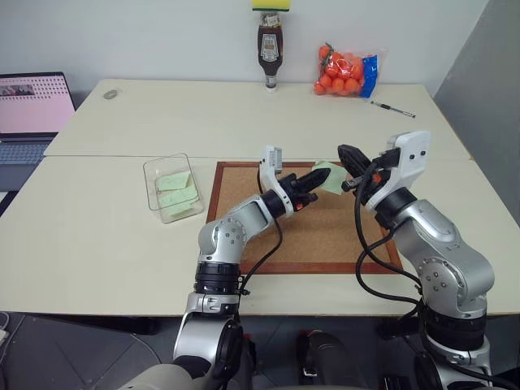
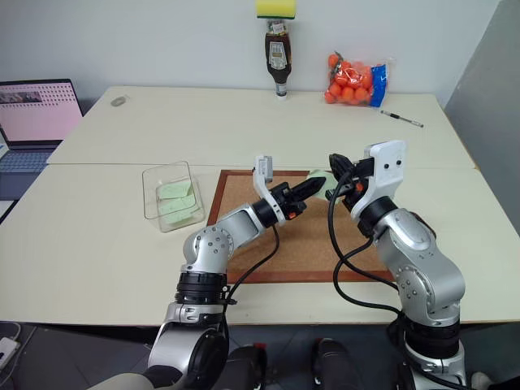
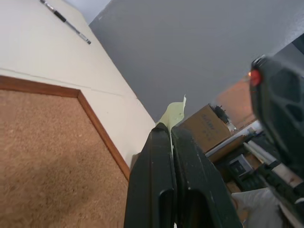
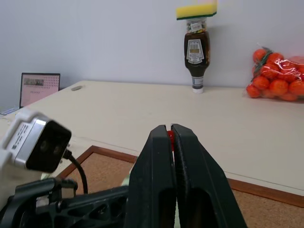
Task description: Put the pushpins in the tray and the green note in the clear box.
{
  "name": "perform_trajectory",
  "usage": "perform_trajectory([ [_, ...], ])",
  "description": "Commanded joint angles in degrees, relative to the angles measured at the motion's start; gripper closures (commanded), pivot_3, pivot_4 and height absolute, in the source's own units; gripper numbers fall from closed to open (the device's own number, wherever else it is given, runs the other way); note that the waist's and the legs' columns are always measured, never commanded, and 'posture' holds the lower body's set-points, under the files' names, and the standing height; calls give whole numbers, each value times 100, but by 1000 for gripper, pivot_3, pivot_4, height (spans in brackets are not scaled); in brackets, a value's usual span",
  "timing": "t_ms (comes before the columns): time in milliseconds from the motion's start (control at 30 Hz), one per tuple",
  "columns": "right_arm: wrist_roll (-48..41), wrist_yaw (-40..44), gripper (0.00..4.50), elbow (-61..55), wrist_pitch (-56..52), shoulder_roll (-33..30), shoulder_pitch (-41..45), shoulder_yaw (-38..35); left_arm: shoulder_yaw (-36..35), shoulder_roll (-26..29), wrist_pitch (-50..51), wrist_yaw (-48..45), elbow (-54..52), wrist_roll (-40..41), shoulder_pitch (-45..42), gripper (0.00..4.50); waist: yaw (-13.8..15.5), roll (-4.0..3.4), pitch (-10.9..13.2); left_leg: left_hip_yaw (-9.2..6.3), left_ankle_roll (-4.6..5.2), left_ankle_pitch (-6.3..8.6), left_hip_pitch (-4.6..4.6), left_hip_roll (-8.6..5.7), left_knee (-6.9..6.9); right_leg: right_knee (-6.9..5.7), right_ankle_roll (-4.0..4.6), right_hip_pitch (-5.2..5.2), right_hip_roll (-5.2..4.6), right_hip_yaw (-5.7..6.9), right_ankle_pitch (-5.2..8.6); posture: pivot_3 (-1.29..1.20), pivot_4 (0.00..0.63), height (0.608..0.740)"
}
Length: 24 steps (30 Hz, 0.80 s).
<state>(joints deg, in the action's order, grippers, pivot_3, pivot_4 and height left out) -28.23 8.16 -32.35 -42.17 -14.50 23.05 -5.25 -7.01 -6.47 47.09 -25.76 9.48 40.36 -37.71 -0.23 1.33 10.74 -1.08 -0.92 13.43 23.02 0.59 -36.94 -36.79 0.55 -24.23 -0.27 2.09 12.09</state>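
A cork board (image 1: 301, 236) lies nearest on a cream table (image 1: 89, 236), the clear box (image 1: 172, 188) beside it. Above the board, the left gripper (image 1: 313, 180) pinches the green note (image 1: 329, 175); the right gripper (image 4: 170, 134) is clamped on a red pushpin (image 4: 170, 136). Beyond: sauce bottle (image 1: 269, 50), bagged tomatoes (image 1: 345, 71), laptop (image 1: 31, 110).

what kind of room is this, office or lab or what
Most likely an office or lab workspace: two pale tables pushed together against a plain wall, an open laptop at one edge, a pen, and a wood-framed cork board laid flat. The bag of tomatoes suggests staged test props.
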Motion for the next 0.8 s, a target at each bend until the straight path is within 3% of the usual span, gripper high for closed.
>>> perform_trajectory([
  [33,-13,-32,4500,-132,132,3,86,-140,78,-10,-19,-20,-195,62,-29,4463,0,0,0,0,0,0,0,0,0,0,0,0,0,0,0,0,150,740],
  [200,-51,-21,4500,-264,2,-196,-124,-337,581,344,-573,-388,-329,-505,19,4463,1,0,0,0,0,0,0,-2,1,-1,0,0,0,1,0,0,150,740],
  [333,47,-101,4500,-459,-294,-570,-763,-714,1594,1008,-1890,-1013,-544,-1656,280,4463,15,-1,-1,3,0,0,0,0,4,1,3,0,-1,-4,1,0,150,740],
  [433,274,-193,4500,-396,-398,-836,-1357,-950,1965,1260,-2629,-1256,-586,-2130,418,4463,28,-2,-1,8,-2,1,0,1,6,2,7,0,-5,-7,4,0,150,740],
  [600,623,-430,4500,186,-516,-964,-1748,-1267,2103,1313,-3389,-1299,-427,-2596,403,4463,-5,-1,-1,13,-2,1,-4,-2,-2,-2,10,0,-11,-10,6,0,150,740],
  [800,846,-396,4500,692,-610,-1080,-1793,-1313,2075,1275,-3627,-1306,-295,-2740,397,4463,5,-1,-1,9,-2,1,-5,1,4,-2,12,1,-4,-8,7,0,150,740],
])
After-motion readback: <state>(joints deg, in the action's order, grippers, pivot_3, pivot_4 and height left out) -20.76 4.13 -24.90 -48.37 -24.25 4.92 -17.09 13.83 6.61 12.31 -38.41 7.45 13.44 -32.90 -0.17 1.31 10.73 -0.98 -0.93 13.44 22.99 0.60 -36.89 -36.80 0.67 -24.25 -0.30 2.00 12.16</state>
